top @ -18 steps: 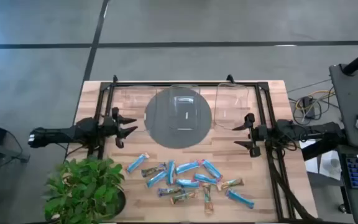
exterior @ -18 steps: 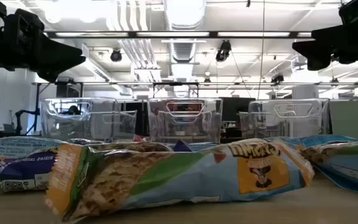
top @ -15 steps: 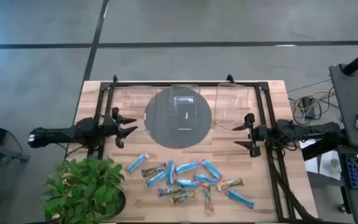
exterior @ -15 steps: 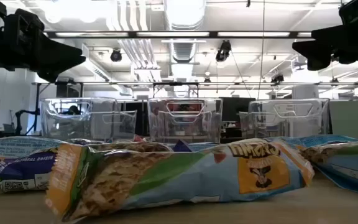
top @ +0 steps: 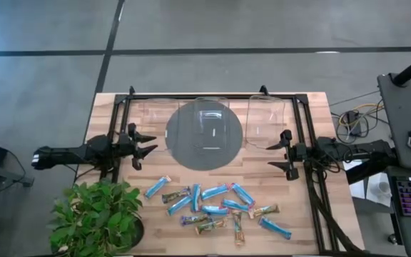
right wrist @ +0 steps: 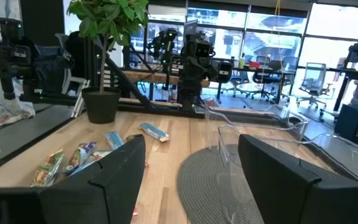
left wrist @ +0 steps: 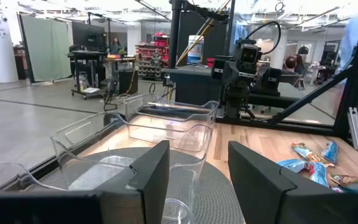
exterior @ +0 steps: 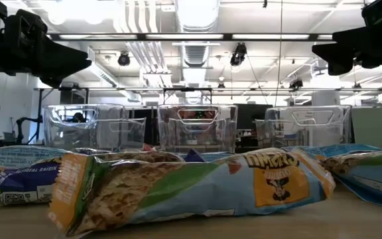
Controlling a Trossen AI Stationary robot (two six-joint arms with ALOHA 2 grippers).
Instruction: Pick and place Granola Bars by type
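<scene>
Right now the granola bars lie scattered in a loose cluster along the front edge of the tabletop, roughly at its middle and toward the right, with none in the bins. Their long axes point many ways: several blue-wrapped bars lie on a diagonal, a few run nearly parallel to the front edge, and one or two point almost straight from front to back. One blue bar sits at the left end of the cluster, tilted on a diagonal, and another blue bar lies at the right end, near the front right corner. From table height, a multicoloured bar lies lengthwise across the view.

Toward the back edge stand clear plastic bins, beside a round grey mat at the middle of the tabletop. A potted plant stands at the front left corner.

Over the left edge hovers the left gripper, its fingers spread apart and holding nothing. Over the right edge, the right gripper hangs likewise, fingers parted and empty.
</scene>
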